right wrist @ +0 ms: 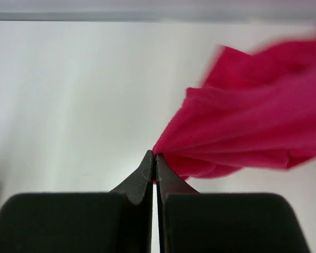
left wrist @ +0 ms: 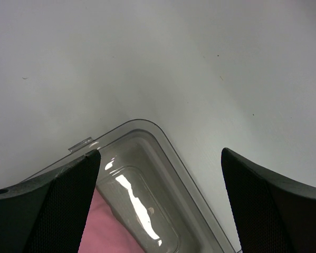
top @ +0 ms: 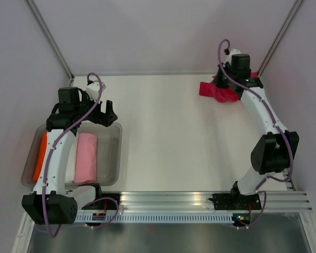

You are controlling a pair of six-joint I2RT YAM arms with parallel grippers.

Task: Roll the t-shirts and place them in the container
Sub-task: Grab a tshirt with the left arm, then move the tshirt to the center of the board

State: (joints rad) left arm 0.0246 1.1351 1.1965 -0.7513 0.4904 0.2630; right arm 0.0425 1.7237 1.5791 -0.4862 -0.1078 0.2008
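Now, right claw (right wrist: pixel 154 156) on t-shirt (right wrist: pixel 247 132)

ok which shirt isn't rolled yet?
The magenta t-shirt, far right: loose and crumpled, pinched in the right gripper. The pale pink roll and orange roll lie in the clear tub.
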